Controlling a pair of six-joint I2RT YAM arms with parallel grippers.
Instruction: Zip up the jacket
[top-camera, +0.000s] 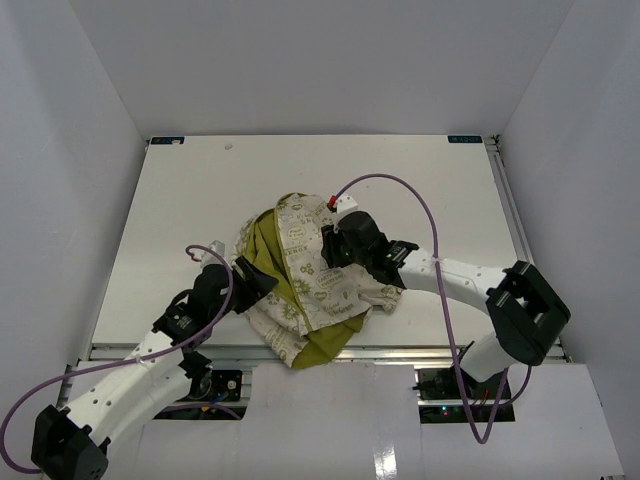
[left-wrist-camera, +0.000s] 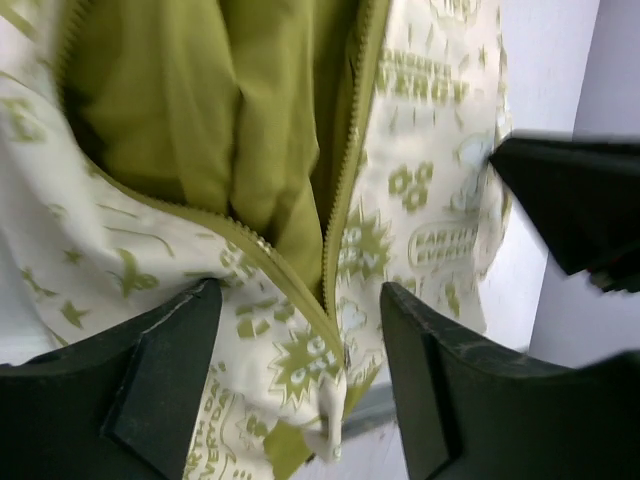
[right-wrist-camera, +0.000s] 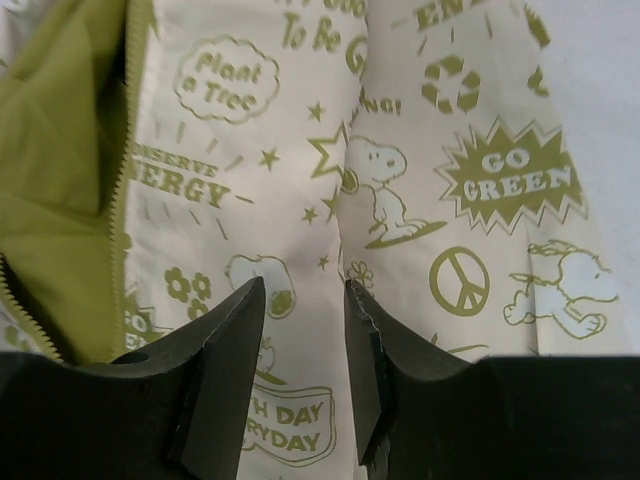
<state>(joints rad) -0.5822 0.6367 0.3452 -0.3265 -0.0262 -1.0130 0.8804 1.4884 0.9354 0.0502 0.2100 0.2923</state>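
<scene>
The cream jacket (top-camera: 318, 283) with olive-green prints lies crumpled mid-table, open, its olive lining (top-camera: 266, 255) showing on the left. My left gripper (top-camera: 256, 284) is at the jacket's left edge. In the left wrist view it (left-wrist-camera: 300, 325) is open, with the unzipped zipper (left-wrist-camera: 335, 215) and the jacket's lower front corner (left-wrist-camera: 300, 370) between its fingers. My right gripper (top-camera: 330, 246) is over the jacket's right panel. In the right wrist view it (right-wrist-camera: 305, 292) is open just above the printed fabric (right-wrist-camera: 400, 180), beside a soft fold. The zipper edge (right-wrist-camera: 121, 200) lies to its left.
The jacket's hem (top-camera: 322, 350) reaches the table's near edge (top-camera: 420, 350). White walls enclose the white table (top-camera: 180, 200) on three sides. Part of the right arm (left-wrist-camera: 580, 210) shows close by in the left wrist view. Purple cables (top-camera: 420, 205) arc over both arms.
</scene>
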